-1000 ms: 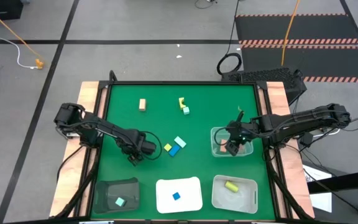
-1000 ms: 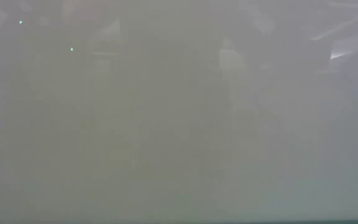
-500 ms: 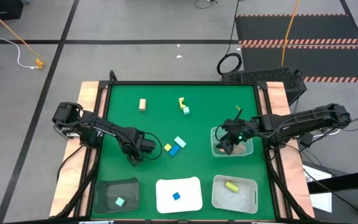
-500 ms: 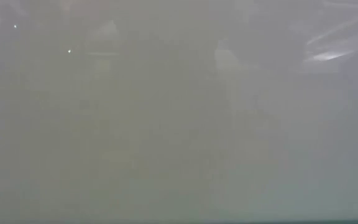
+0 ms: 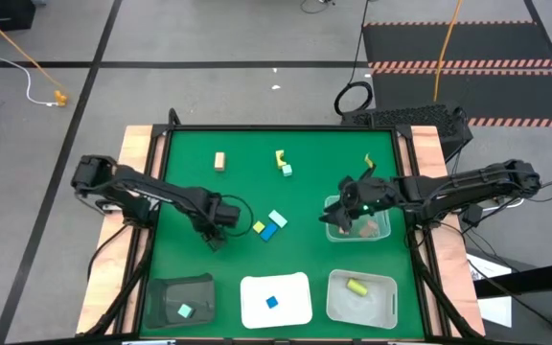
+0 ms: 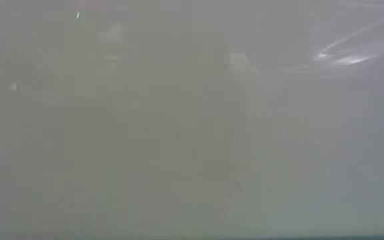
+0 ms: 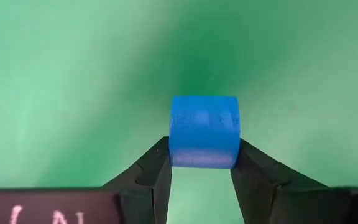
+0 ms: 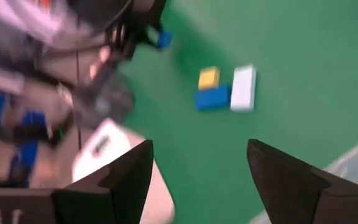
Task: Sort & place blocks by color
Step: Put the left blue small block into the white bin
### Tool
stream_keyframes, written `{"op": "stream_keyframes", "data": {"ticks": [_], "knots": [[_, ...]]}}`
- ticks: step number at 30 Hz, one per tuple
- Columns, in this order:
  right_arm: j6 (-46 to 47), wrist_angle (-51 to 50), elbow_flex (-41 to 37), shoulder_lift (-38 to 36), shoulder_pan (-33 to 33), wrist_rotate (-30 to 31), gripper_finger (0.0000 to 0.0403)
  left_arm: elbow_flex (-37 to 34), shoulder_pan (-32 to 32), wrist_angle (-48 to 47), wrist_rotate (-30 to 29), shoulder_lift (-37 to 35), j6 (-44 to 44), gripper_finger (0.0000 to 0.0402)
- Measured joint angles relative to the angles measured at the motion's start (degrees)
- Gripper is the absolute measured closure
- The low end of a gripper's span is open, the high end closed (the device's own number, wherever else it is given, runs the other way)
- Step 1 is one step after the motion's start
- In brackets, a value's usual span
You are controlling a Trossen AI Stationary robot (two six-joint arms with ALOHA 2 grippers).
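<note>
A small blue block (image 7: 204, 129) sits between the fingers of my left gripper (image 7: 202, 163), which is shut on it over the green mat left of centre (image 5: 217, 228). The right wrist view shows that block (image 8: 162, 38) too. Loose blocks lie on the mat: a yellow (image 5: 259, 227), a blue (image 5: 268, 232) and a mint one (image 5: 278, 219) together, a tan one (image 5: 219, 161), and a yellow (image 5: 280, 155) and a mint one (image 5: 287, 170) farther back. My right gripper (image 8: 197, 149) is open, above a clear bin (image 5: 383, 230) that holds a tan block (image 5: 365, 230). My left gripper pinches the blue block by two opposite side faces (image 7: 174, 155), one between each fingertip (image 7: 159, 163). The fingers come from above, pointing down. The block sits square in the hold and looks lifted off the mat.
Along the near edge stand a dark bin (image 5: 161, 292) with a mint block, a white tray (image 5: 295, 287) with a blue block, and a light grey bin (image 5: 386, 302) with a yellow cylinder. The low view shows only haze.
My left gripper has shut on the blue block and risen a little, shifting slightly toward the middle of the mat. My right gripper has tipped up from pointing down into the clear bin to a shallow slant and has risen; the tan block in the bin now shows.
</note>
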Motion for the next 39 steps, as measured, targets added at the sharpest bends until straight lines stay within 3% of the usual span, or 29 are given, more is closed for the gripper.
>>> {"op": "stream_keyframes", "data": {"ticks": [8,18,26,39], "knots": [[9.7,10.6,0.0,1.3,-2.0,4.9,0.0151,7.0,-0.4,8.3,-9.1,-4.4,-1.8,0.0269],[17.7,29.5,0.0,13.5,-2.7,7.2,0.0151,13.8,-0.5,26.3,-21.6,-4.5,9.6,0.0269],[24.2,47.2,0.2,23.5,-3.1,5.8,0.0151,14.3,-0.5,30.1,-22.4,-4.4,13.3,0.0269],[25.3,47.2,9.6,33.6,-4.2,3.0,0.0151,14.3,0.4,30.9,-24.8,-4.4,17.9,0.0269]]}}
